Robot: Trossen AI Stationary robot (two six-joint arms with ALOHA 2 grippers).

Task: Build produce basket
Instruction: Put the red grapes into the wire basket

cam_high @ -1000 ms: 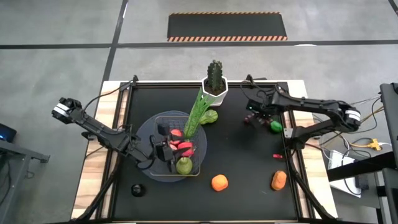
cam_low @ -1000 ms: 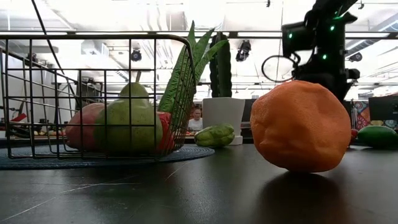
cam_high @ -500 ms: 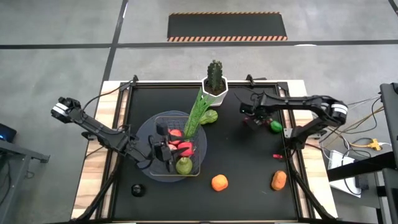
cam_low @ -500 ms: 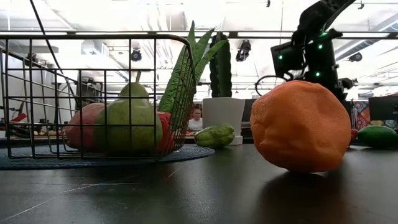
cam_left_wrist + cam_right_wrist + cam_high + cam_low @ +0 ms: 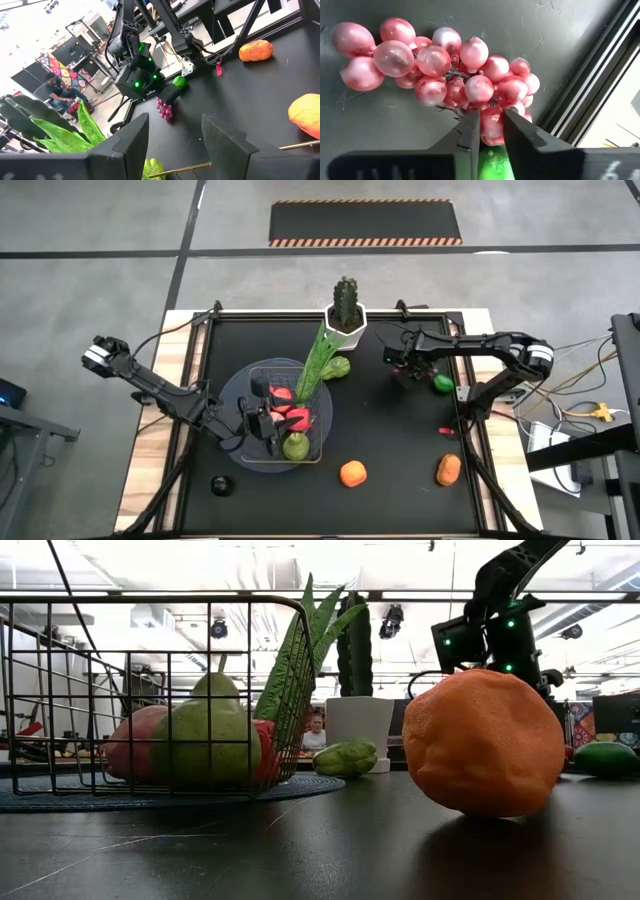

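No labels I can read; my right gripper [image 5: 489,131] pinches the pink grapes [image 5: 445,70], left gripper [image 5: 172,131] spread above the basket [image 5: 317,442].

text: none legible | labels: none | brands: none | numbers: none | signs: none

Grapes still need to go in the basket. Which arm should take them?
Right. The right gripper already sits over the cluster of pink-purple toy grapes, fingers closing around one berry. The left gripper is over the dark wire-mesh basket, across the table.
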